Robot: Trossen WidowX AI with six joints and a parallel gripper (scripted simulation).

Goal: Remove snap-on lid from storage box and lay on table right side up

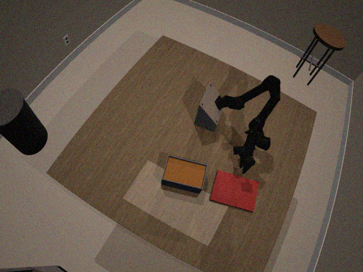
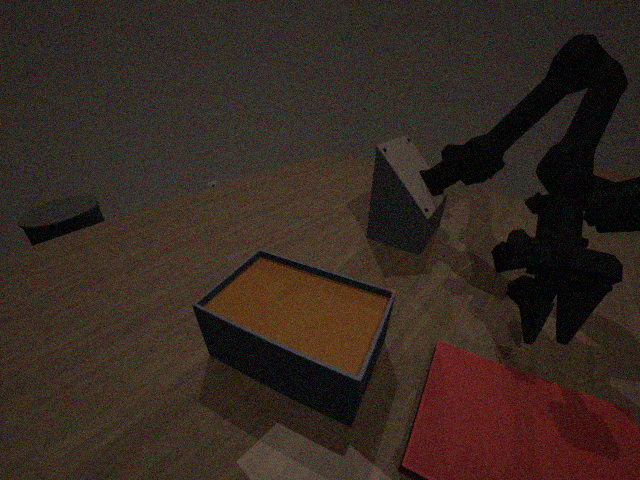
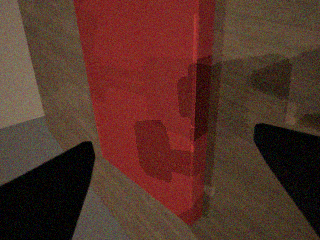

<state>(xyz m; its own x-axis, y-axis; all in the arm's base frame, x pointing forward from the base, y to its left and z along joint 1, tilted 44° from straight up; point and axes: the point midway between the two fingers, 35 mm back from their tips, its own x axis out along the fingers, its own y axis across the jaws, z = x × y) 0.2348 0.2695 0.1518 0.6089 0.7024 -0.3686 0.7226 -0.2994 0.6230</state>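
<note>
The storage box [image 1: 181, 186] [image 2: 273, 361] is dark blue-grey and stands upright with its top open, showing an orange inside. The red lid [image 1: 229, 194] [image 2: 475, 418] [image 3: 135, 75] lies flat on the table to the right of the box, apart from it, with its smooth face up. My gripper [image 1: 244, 171] [image 2: 546, 341] [image 3: 174, 140] is open and empty. It points down just above the lid's edge on the arm's side, and its shadow falls on the lid. In the wrist view the fingers stand wide on either side of the lid's end, touching nothing. The lid's underside is hidden.
A wedge-shaped block [image 1: 205, 118] [image 2: 395, 206] with a pale sloping face stands behind the box, with the arm mounted on that face. The wooden table [image 1: 117, 123] has a pale rectangular patch [image 1: 173, 213] under and in front of the box. A stool [image 1: 329, 36] and a dark cylinder [image 1: 26, 134] stand beyond the table.
</note>
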